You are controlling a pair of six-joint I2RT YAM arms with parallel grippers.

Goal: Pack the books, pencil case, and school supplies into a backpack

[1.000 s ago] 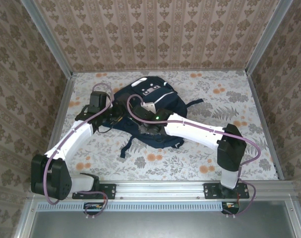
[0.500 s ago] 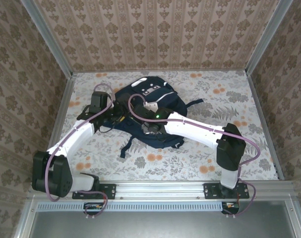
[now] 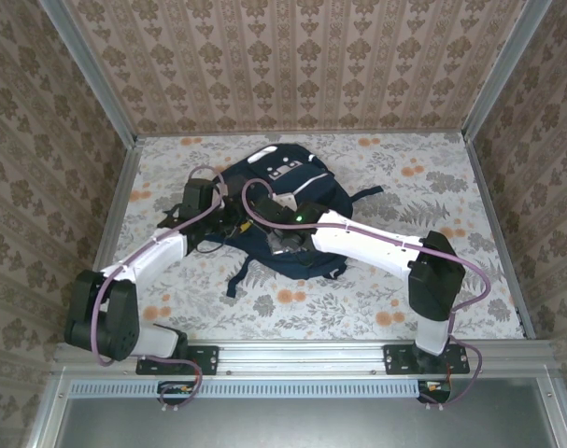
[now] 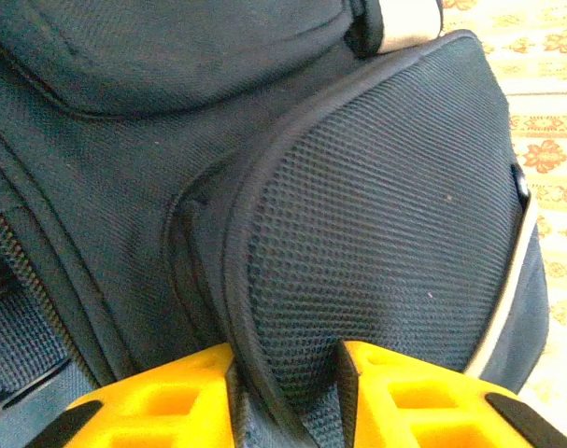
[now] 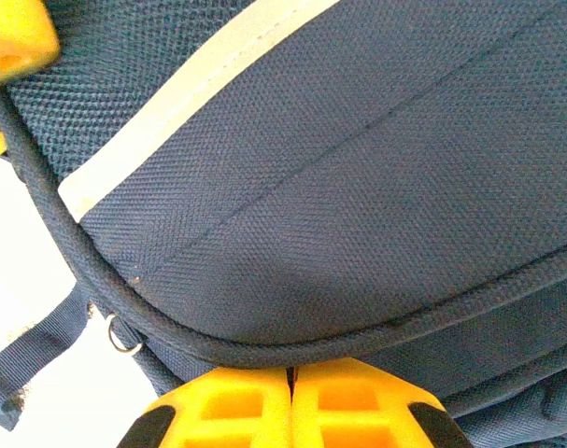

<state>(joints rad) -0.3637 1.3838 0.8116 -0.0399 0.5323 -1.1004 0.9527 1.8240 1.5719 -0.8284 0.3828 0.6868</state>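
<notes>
1. While it lies flat on the patterned table (image 3: 404,271), the navy-blue backpack (image 3: 306,191) sits near the middle, towards the far wall, with its pale grey patches facing up.
2. Dark straps (image 3: 238,276) trail off its near edge onto the table, and another sticks out to the right.
3. Seen from above, both arms reach in over the near half of the backpack, the left from the left side and the right from the right.
4. The left gripper (image 4: 285,373) is at the backpack's left side. In the left wrist view its yellow fingers (image 4: 185,397) are narrowly apart, and the corded rim of a black mesh pocket (image 4: 386,243) runs through the gap near the left one.
5. The right gripper (image 5: 290,378) is over the middle of the backpack. In the right wrist view its yellow fingers (image 5: 353,401) are pressed together with only a thin line between them, their tips against a corded seam. I cannot tell whether any fabric is caught there.
6. Brown flowered walls (image 3: 292,65) surround the table on three sides.
</notes>
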